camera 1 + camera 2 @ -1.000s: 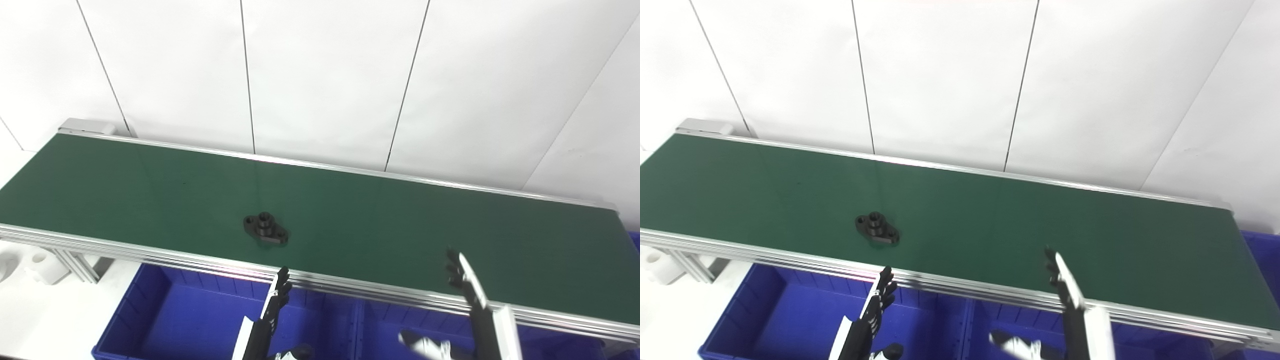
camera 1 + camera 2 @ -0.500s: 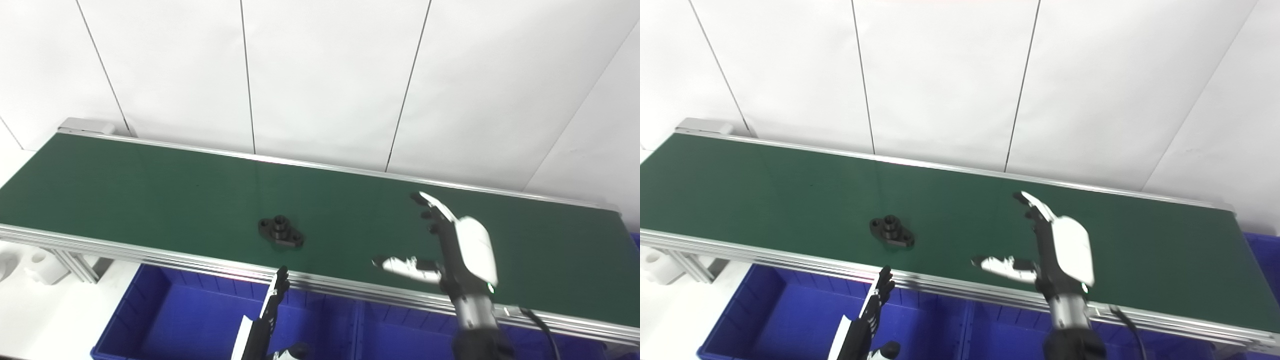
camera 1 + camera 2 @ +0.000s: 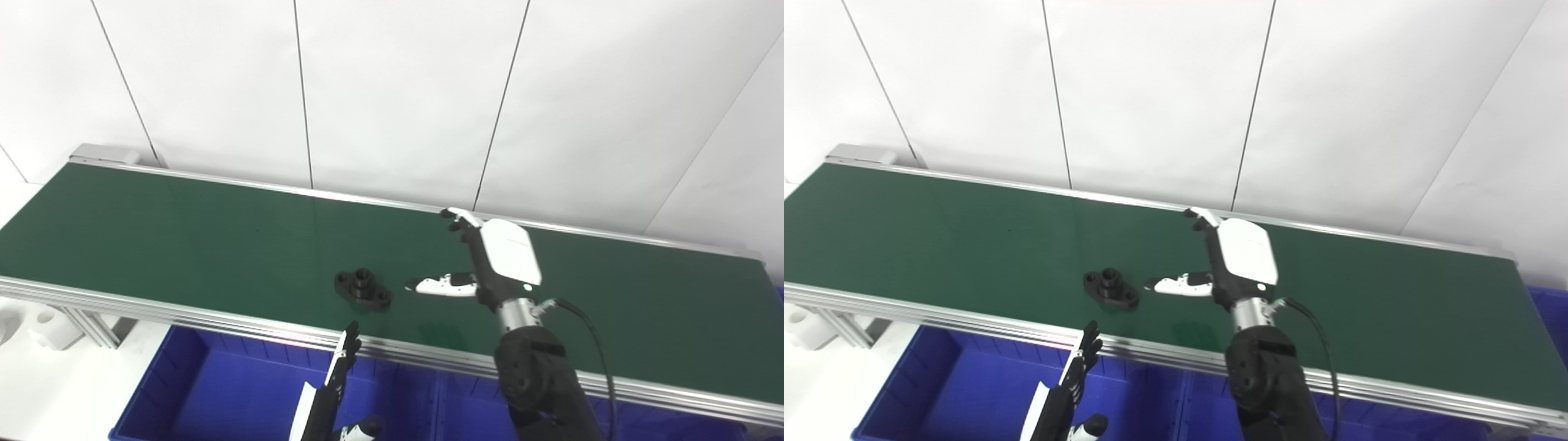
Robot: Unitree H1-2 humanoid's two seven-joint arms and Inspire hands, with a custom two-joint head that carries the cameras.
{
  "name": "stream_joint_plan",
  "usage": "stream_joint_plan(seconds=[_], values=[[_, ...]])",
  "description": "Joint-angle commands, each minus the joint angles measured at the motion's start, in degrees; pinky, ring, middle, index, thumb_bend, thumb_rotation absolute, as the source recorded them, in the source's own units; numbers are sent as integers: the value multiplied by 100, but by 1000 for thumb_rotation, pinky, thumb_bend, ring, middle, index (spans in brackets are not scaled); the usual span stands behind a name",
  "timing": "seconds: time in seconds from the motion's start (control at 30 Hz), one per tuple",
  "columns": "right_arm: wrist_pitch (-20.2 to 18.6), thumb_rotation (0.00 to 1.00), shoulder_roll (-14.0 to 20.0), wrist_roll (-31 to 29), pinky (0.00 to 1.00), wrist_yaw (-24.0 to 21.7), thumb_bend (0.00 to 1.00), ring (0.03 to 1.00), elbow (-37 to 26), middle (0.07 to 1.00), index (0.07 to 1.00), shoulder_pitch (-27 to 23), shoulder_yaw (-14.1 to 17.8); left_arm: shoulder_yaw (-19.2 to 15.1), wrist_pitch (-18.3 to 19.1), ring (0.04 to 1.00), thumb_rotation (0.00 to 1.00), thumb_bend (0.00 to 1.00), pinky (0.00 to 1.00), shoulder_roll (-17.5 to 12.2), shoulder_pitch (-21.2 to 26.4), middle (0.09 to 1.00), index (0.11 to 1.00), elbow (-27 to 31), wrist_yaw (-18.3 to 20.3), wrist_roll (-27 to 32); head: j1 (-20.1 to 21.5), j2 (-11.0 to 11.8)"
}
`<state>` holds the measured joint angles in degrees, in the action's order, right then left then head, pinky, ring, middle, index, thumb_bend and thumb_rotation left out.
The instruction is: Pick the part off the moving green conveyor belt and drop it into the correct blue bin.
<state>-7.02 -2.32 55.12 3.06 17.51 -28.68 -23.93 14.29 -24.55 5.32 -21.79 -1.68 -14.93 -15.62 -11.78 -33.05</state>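
While the black part (image 3: 362, 288) lies on the green belt (image 3: 184, 233), the right robot hand (image 3: 490, 260) hovers spread beside it, the left robot hand (image 3: 334, 386) spread nearer than it.

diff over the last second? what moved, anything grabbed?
The right hand rose from the belt's near edge and reached out over the green belt, leftward toward the black part, open, grasping nothing. The part rode the belt rightward. The left hand stayed low over the blue bin, and the camera held still.
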Motion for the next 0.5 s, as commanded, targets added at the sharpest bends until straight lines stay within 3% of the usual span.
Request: stream_joint_plan(seconds=[0.0,0.23,0.47], values=[[-128,525,-178,84,578,239,1000,649,124,732,796,-395,-90,26,-217,971,906,869,953,70,-1,1000,1000,148,-23,-157,-7,-17],[-188,507,-353,39,551,378,998,637,824,732,797,-694,-360,86,-225,977,886,866,972,128,-50,1000,1000,238,-29,-137,-93,-72],[-273,519,-400,81,446,431,986,507,1610,636,765,-997,-626,112,-198,976,887,876,974,220,-117,1000,1000,420,-17,-144,-156,-124]])
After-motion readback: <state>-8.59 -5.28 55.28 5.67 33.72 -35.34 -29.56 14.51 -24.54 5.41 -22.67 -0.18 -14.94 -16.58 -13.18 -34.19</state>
